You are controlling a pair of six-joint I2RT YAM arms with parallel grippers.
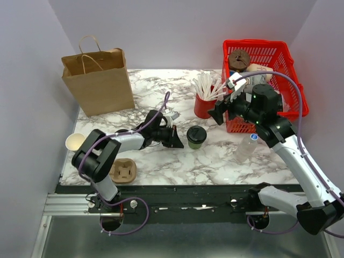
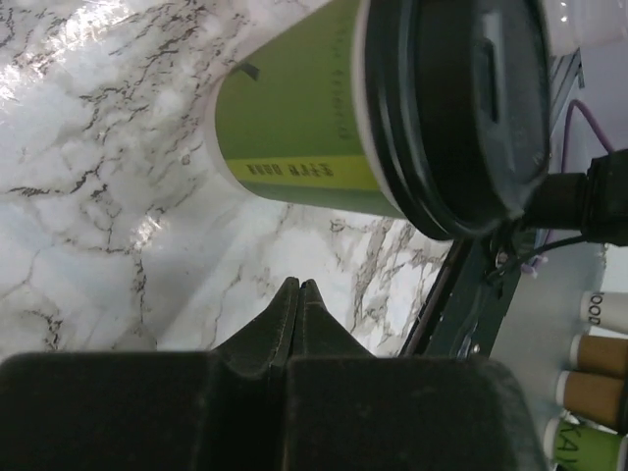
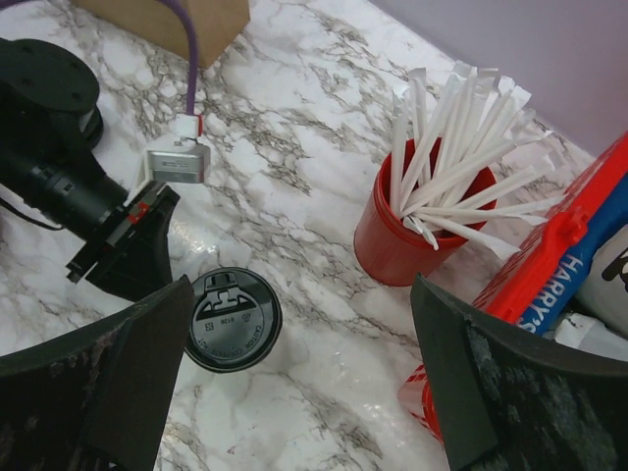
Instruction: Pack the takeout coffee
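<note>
The takeout coffee (image 1: 196,137) is a small olive-green paper cup with a black lid, standing upright on the marble table (image 1: 161,161). In the left wrist view its green side (image 2: 294,118) and black lid (image 2: 461,108) fill the top. My left gripper (image 1: 174,137) lies low just left of the cup, its jaws pressed together (image 2: 299,287) on nothing, a short gap short of the cup. My right gripper (image 3: 302,294) hangs open above the table, just right of the red cup, by the red basket, holding nothing.
A brown paper bag (image 1: 98,80) stands at the back left. A red cup of white sticks (image 1: 204,105) and a red basket (image 1: 263,80) are at the back right. A cream cup (image 1: 75,142), a cardboard cup carrier (image 1: 123,171) and a plastic bottle (image 1: 247,148) sit nearer.
</note>
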